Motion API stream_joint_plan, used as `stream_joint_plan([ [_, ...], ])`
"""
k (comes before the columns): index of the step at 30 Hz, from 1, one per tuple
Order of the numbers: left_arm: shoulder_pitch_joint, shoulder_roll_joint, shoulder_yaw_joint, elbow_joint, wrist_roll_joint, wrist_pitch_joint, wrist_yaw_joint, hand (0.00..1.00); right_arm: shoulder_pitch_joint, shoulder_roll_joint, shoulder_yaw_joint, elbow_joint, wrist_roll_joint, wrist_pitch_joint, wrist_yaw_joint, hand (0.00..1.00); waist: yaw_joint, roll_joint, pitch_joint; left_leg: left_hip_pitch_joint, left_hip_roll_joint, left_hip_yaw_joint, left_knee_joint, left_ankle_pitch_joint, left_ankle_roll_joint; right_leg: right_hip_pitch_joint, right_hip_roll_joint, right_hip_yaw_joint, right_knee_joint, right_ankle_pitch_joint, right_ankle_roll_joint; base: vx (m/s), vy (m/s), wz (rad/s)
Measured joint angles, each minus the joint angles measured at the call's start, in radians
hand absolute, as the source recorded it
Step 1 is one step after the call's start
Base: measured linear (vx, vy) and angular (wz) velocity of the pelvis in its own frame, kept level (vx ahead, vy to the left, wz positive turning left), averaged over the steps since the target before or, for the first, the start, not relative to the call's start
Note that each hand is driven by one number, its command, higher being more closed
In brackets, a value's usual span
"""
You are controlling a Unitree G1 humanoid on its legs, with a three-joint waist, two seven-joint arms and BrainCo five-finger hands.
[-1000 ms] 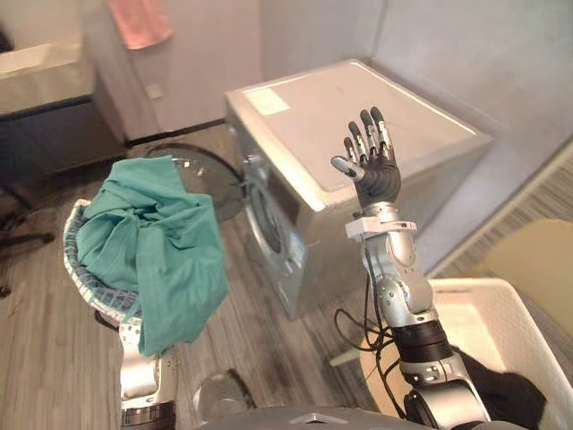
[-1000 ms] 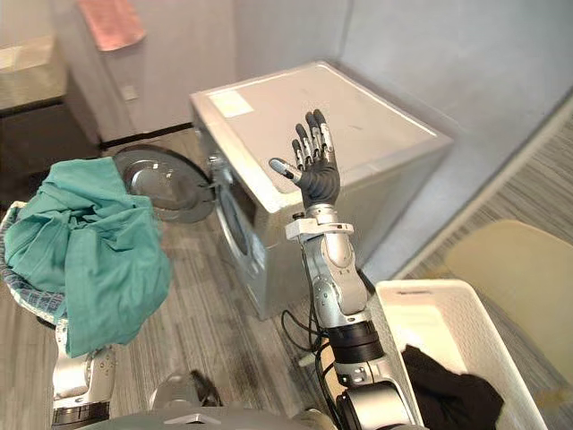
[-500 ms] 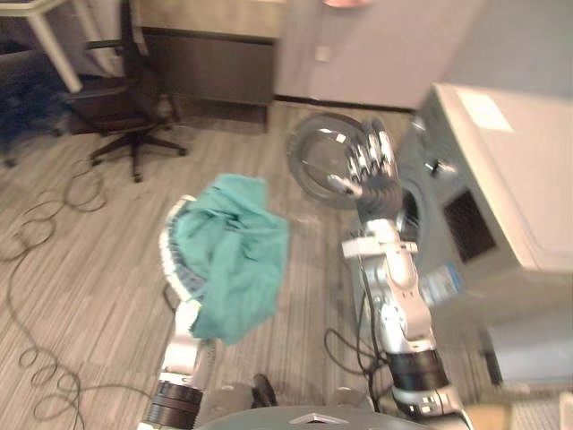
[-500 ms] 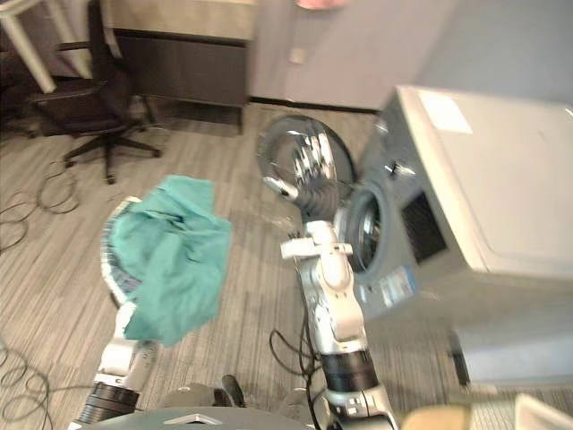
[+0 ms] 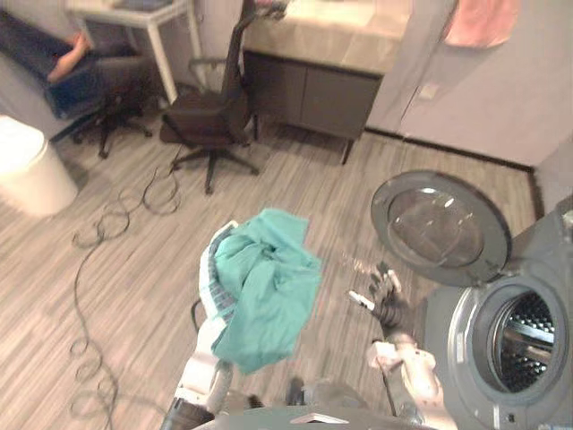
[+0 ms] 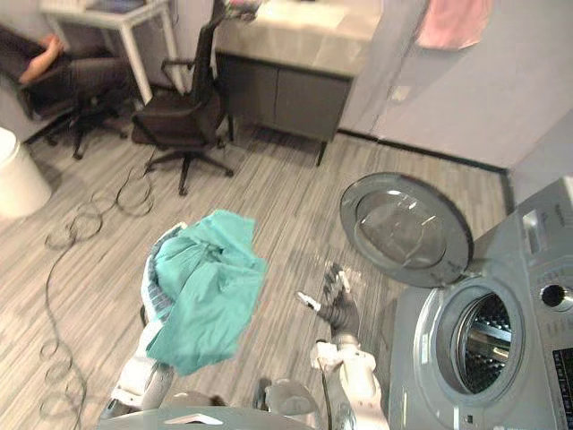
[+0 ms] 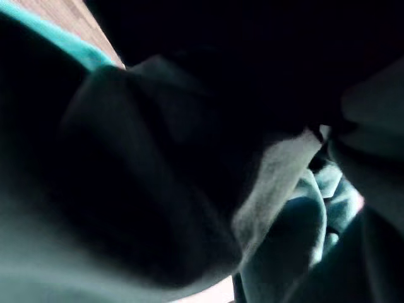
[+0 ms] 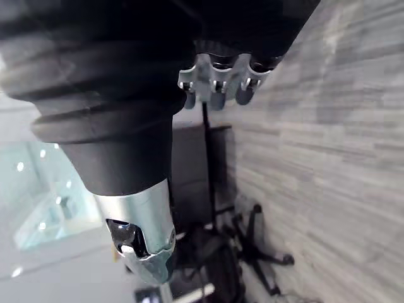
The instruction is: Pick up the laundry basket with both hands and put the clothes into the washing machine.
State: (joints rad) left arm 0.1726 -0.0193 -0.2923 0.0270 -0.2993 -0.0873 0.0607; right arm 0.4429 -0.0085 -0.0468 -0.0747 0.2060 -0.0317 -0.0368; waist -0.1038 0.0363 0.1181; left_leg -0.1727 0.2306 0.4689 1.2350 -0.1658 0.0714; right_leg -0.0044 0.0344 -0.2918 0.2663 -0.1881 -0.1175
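Note:
A teal garment (image 5: 269, 278) hangs bunched over my raised left arm, with a blue-and-white striped cloth (image 5: 209, 288) under it. My left hand is buried under these clothes; the left wrist view has teal folds (image 7: 303, 214) pressed close. My right hand (image 5: 387, 303) is held up open and empty, fingers straight, just right of the garment and apart from it. The grey washing machine (image 6: 546, 358) stands at the right, its round door (image 5: 439, 224) swung wide and its drum (image 5: 524, 336) open towards me.
A black office chair (image 5: 210, 112) stands on the wood-look floor ahead. A dark cabinet (image 5: 313, 90) lines the back wall left of a pink towel (image 5: 479, 22). A white bin (image 5: 31, 175) sits far left, near a white table (image 5: 134, 13).
The whole picture has swung left, so the camera moved: the washing machine now sits at the right edge, drum facing me. My right hand shows lower. The clothes stay on my left arm.

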Motion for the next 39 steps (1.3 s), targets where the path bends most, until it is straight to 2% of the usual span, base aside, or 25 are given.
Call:
stream_joint_plan([
  [2, 0.030, -0.002, 0.011, -0.001, 0.000, 0.000, -0.001, 1.00, 0.004, 0.010, -0.040, 0.108, -0.060, 0.022, -0.018, 0.00, 0.020, 0.003, -0.004, -0.058, 0.088, -0.033, 0.014, -0.009, -0.014, 0.036, -0.015, 0.098, -0.025, -0.003, 0.021, 0.39, 0.208, -1.23],
  [4, 0.054, -0.002, 0.015, -0.015, 0.000, 0.000, -0.002, 1.00, 0.015, 0.012, -0.084, 0.208, -0.098, 0.052, -0.041, 0.00, 0.039, -0.001, -0.003, -0.102, 0.132, -0.063, -0.067, -0.025, -0.015, 0.049, -0.054, 0.199, -0.041, -0.006, 0.061, 0.38, 0.322, -1.50],
  [6, 0.079, -0.006, 0.024, -0.026, 0.001, 0.000, -0.013, 1.00, 0.029, 0.011, -0.093, 0.279, -0.148, 0.078, -0.046, 0.00, 0.040, 0.000, -0.001, -0.129, 0.120, -0.135, -0.258, -0.066, -0.039, 0.059, -0.099, 0.289, -0.042, -0.032, 0.108, 0.36, 0.481, -1.39],
  [8, 0.111, -0.040, 0.047, -0.060, 0.004, 0.001, -0.024, 1.00, 0.017, 0.007, -0.103, 0.377, -0.190, 0.087, -0.044, 0.00, 0.050, 0.024, -0.001, -0.072, 0.044, -0.304, -0.722, -0.073, -0.097, 0.017, -0.125, 0.396, 0.004, -0.083, 0.190, 0.28, 0.570, -1.52],
  [9, 0.124, -0.031, 0.065, -0.072, 0.009, 0.000, -0.029, 1.00, -0.001, -0.005, -0.117, 0.402, -0.204, 0.078, -0.037, 0.00, 0.058, 0.041, 0.011, -0.017, 0.022, -0.340, -0.835, -0.014, -0.257, -0.001, -0.137, 0.458, 0.050, -0.112, 0.228, 0.23, 0.440, -1.44],
  [10, 0.137, -0.022, 0.116, -0.067, 0.008, 0.012, -0.023, 1.00, -0.021, 0.003, -0.119, 0.439, -0.211, 0.090, -0.037, 0.00, 0.041, 0.012, -0.003, 0.025, 0.029, -0.248, -0.851, -0.014, -0.274, -0.051, -0.117, 0.465, 0.119, -0.106, 0.235, 0.31, 0.412, -1.83],
  [12, 0.153, -0.013, 0.134, -0.097, 0.009, -0.001, -0.022, 1.00, -0.035, 0.024, -0.114, 0.516, -0.213, 0.073, -0.039, 0.00, 0.070, -0.034, -0.007, 0.011, 0.001, -0.347, -0.759, 0.003, -0.262, -0.083, -0.041, 0.470, 0.131, -0.064, 0.199, 0.32, 0.242, -1.36],
  [13, 0.153, -0.019, 0.127, -0.094, 0.009, 0.000, -0.026, 1.00, -0.049, 0.023, -0.134, 0.550, -0.207, 0.071, -0.036, 0.00, 0.081, -0.039, -0.007, -0.001, -0.008, -0.354, -0.700, -0.012, -0.255, -0.089, -0.038, 0.467, 0.110, -0.057, 0.171, 0.26, 0.221, -1.40],
  [17, 0.128, -0.017, 0.120, -0.080, 0.008, 0.000, -0.048, 1.00, -0.125, -0.008, -0.136, 0.655, -0.152, 0.059, -0.037, 0.00, 0.073, -0.044, -0.015, 0.079, -0.009, -0.178, -0.695, -0.076, -0.206, -0.143, -0.034, 0.630, 0.084, -0.013, 0.185, 0.17, 0.225, -1.72],
  [19, 0.075, -0.017, 0.116, -0.029, 0.008, 0.001, -0.053, 1.00, -0.175, -0.018, -0.130, 0.684, -0.127, 0.057, -0.038, 0.00, 0.078, -0.043, -0.015, 0.156, -0.008, -0.032, -0.771, -0.081, -0.198, -0.227, -0.018, 0.622, 0.151, 0.025, 0.181, 0.09, 0.130, -2.02],
  [20, 0.058, -0.016, 0.112, -0.013, 0.008, 0.000, -0.052, 1.00, -0.193, -0.018, -0.127, 0.690, -0.120, 0.057, -0.038, 0.00, 0.076, -0.037, -0.015, 0.171, -0.008, 0.002, -0.790, -0.081, -0.198, -0.250, -0.017, 0.589, 0.157, 0.041, 0.181, 0.05, 0.064, -1.53],
  [23, -0.057, 0.006, 0.070, 0.082, 0.002, 0.000, -0.051, 1.00, -0.302, -0.027, -0.074, 0.775, -0.120, 0.057, -0.037, 0.00, 0.037, -0.021, -0.017, 0.192, -0.036, 0.073, -0.881, -0.081, -0.198, -0.323, -0.059, 0.318, 0.073, 0.098, 0.156, 0.09, 0.035, -1.47],
  [25, -0.104, 0.006, 0.056, 0.127, -0.004, 0.003, -0.049, 1.00, -0.336, -0.039, -0.075, 0.789, -0.122, 0.055, -0.038, 0.00, 0.033, 0.009, 0.009, 0.165, -0.029, 0.073, -0.816, -0.089, -0.198, -0.310, -0.050, 0.319, -0.003, 0.150, 0.139, 0.11, 0.033, -1.04],
  [26, -0.123, 0.008, 0.053, 0.139, -0.005, 0.001, -0.050, 1.00, -0.370, -0.043, -0.085, 0.825, -0.121, 0.058, -0.040, 0.00, 0.034, 0.002, 0.028, 0.113, -0.033, 0.031, -0.763, -0.152, -0.202, -0.308, -0.062, 0.341, -0.015, 0.155, 0.134, 0.10, 0.071, -0.80],
  [27, -0.137, 0.006, 0.048, 0.151, -0.009, 0.001, -0.049, 1.00, -0.378, -0.044, -0.097, 0.849, -0.121, 0.058, -0.041, 0.00, 0.030, 0.018, 0.031, 0.117, -0.048, 0.009, -0.849, -0.183, -0.196, -0.308, -0.068, 0.338, -0.003, 0.155, 0.134, 0.08, 0.108, -0.40],
  [28, -0.174, 0.006, 0.034, 0.166, -0.014, 0.002, -0.048, 1.00, -0.413, -0.051, -0.120, 0.861, -0.110, 0.057, -0.043, 0.00, 0.016, 0.035, 0.078, 0.157, -0.044, -0.005, -1.039, -0.057, -0.192, -0.335, -0.058, 0.318, 0.118, 0.145, 0.133, 0.04, 0.104, -0.30],
  [29, -0.195, 0.010, 0.031, 0.183, -0.014, 0.001, -0.048, 1.00, -0.434, -0.054, -0.121, 0.860, -0.101, 0.057, -0.053, 0.00, 0.022, 0.020, 0.106, 0.208, -0.059, 0.007, -1.043, -0.045, -0.195, -0.408, -0.064, 0.285, 0.269, 0.110, 0.139, 0.03, 0.080, -0.12],
  [31, -0.184, 0.018, 0.027, 0.191, -0.029, 0.002, -0.042, 1.00, -0.420, -0.045, -0.112, 0.856, -0.090, 0.053, -0.060, 0.00, 0.008, 0.000, 0.090, 0.237, -0.082, 0.006, -1.034, -0.047, -0.197, -0.422, -0.104, 0.194, 0.122, 0.159, 0.137, 0.05, -0.001, 0.20],
  [32, -0.172, 0.041, 0.002, 0.190, -0.032, 0.001, -0.043, 1.00, -0.389, -0.036, -0.112, 0.856, -0.081, 0.053, -0.062, 0.00, 0.006, -0.037, 0.069, 0.264, -0.122, -0.003, -1.037, -0.070, -0.203, -0.416, -0.141, 0.179, 0.069, 0.288, 0.127, 0.07, -0.029, 0.41],
  [33, -0.165, 0.038, -0.005, 0.194, -0.032, 0.000, -0.043, 1.00, -0.385, -0.044, -0.109, 0.856, -0.078, 0.053, -0.062, 0.00, 0.007, -0.039, 0.060, 0.275, -0.121, -0.004, -1.033, -0.098, -0.207, -0.411, -0.148, 0.167, 0.090, 0.226, 0.129, 0.15, -0.081, 0.20],
  [35, -0.136, 0.029, -0.023, 0.200, -0.039, 0.001, -0.041, 1.00, -0.372, -0.067, -0.103, 0.829, -0.076, 0.042, -0.061, 0.00, 0.017, 0.033, 0.040, 0.256, -0.046, 0.008, -0.953, -0.155, -0.216, -0.419, -0.097, 0.141, 0.110, 0.165, 0.122, 0.16, -0.124, -0.21],
  [36, -0.135, 0.031, -0.027, 0.203, -0.043, 0.001, -0.042, 1.00, -0.371, -0.068, -0.104, 0.828, -0.075, 0.036, -0.061, 0.00, 0.017, 0.034, 0.042, 0.242, -0.031, 0.008, -0.895, -0.160, -0.202, -0.414, -0.094, 0.138, 0.118, 0.155, 0.117, 0.15, -0.090, -0.16],
  [37, -0.132, 0.025, -0.029, 0.213, -0.046, 0.002, -0.041, 1.00, -0.366, -0.069, -0.105, 0.829, -0.076, 0.036, -0.061, 0.00, 0.021, 0.032, 0.044, 0.191, 0.018, -0.005, -0.737, -0.157, -0.130, -0.395, -0.077, 0.133, 0.124, 0.141, 0.105, 0.18, -0.141, -0.20],
  [38, -0.116, 0.013, -0.029, 0.221, -0.062, 0.009, -0.041, 1.00, -0.349, -0.069, -0.105, 0.812, -0.077, 0.036, -0.062, 0.00, 0.020, 0.042, 0.052, 0.145, 0.087, -0.037, -0.526, -0.108, -0.016, -0.329, -0.046, 0.127, 0.115, 0.134, 0.094, 0.32, -0.200, -0.41],
  [39, -0.096, 0.001, -0.030, 0.220, -0.072, 0.010, -0.040, 1.00, -0.314, -0.074, -0.096, 0.787, -0.077, 0.034, -0.062, 0.00, 0.028, 0.053, 0.054, 0.119, 0.141, -0.084, -0.370, 0.003, 0.036, -0.262, -0.014, 0.139, 0.112, 0.112, 0.075, 0.34, -0.197, -0.55],
])
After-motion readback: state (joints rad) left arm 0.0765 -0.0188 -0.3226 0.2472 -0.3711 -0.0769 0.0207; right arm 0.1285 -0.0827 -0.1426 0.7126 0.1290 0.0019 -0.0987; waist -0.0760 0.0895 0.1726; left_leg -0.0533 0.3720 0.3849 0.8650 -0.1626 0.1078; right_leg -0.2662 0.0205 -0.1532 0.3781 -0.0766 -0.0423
